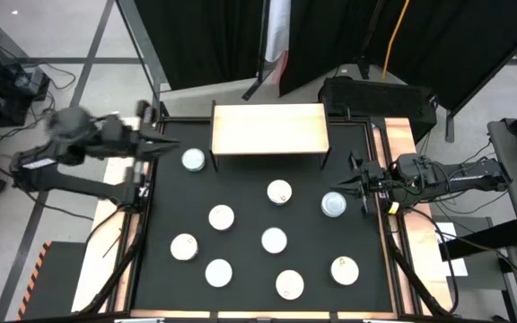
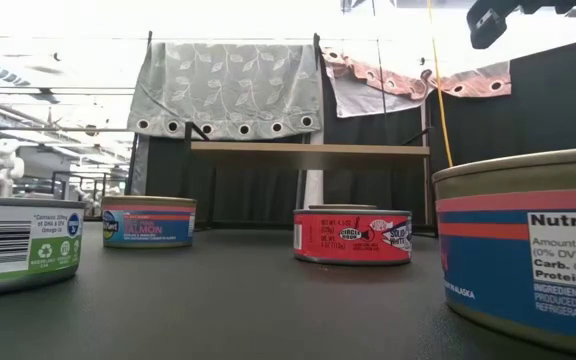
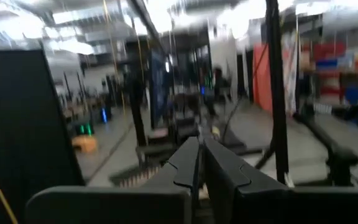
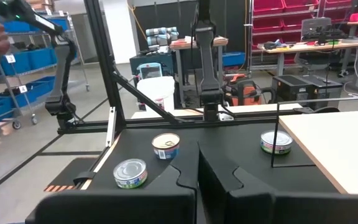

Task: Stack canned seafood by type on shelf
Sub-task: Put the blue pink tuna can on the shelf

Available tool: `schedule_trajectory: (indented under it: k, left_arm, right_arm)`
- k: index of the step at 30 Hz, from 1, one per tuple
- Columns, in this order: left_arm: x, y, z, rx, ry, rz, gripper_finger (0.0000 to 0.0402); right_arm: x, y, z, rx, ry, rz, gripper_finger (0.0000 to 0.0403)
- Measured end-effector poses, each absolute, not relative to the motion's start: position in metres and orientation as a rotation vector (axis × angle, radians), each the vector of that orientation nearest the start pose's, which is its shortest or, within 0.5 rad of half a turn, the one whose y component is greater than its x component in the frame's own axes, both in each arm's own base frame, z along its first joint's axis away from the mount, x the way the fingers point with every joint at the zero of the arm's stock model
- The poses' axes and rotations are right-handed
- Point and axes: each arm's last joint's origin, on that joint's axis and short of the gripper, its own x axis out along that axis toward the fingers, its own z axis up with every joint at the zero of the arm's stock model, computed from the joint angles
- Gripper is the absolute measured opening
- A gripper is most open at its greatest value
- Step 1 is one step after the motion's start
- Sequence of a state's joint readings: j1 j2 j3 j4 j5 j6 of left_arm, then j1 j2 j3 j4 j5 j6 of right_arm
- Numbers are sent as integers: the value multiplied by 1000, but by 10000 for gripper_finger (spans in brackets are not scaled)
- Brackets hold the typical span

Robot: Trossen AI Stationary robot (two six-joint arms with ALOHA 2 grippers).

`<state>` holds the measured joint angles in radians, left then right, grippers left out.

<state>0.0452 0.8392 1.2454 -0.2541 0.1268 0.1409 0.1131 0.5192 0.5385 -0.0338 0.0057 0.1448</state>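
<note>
Several flat round tins with silvery lids lie scattered on the black table, each resting on its base. One tin sits by the shelf's left legs and another is near the right edge. The shelf, a light wood top on thin dark legs, stands at the far edge with nothing on it. My left gripper is shut and raised at the far left corner, its wrist view facing the room. My right gripper is shut just beyond the right-hand tin, touching nothing; its wrist view looks across the table.
In the low view a green-white tin, a blue salmon tin, a red tin and a large blue-red tin stand before the shelf. The table's raised wooden rim borders the mat. Curtains hang behind it.
</note>
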Motion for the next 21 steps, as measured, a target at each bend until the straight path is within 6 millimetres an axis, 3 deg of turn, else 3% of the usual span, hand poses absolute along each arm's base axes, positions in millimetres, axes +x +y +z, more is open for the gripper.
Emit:
schedule_trajectory:
  k: [3,10,16,21]
  left_arm:
    - [169,5,465,148,-53,-43,29]
    - [217,2,433,12,151,60,29]
    - [260,-32,381,-27,217,-61,29]
    - [273,-62,355,-13,218,-23,29]
  right_arm:
    - [130,15,298,144,23,110,0]
    - [130,15,298,154,24,110,0]
    - [130,15,298,154,24,110,0]
    - [130,15,295,160,52,109,0]
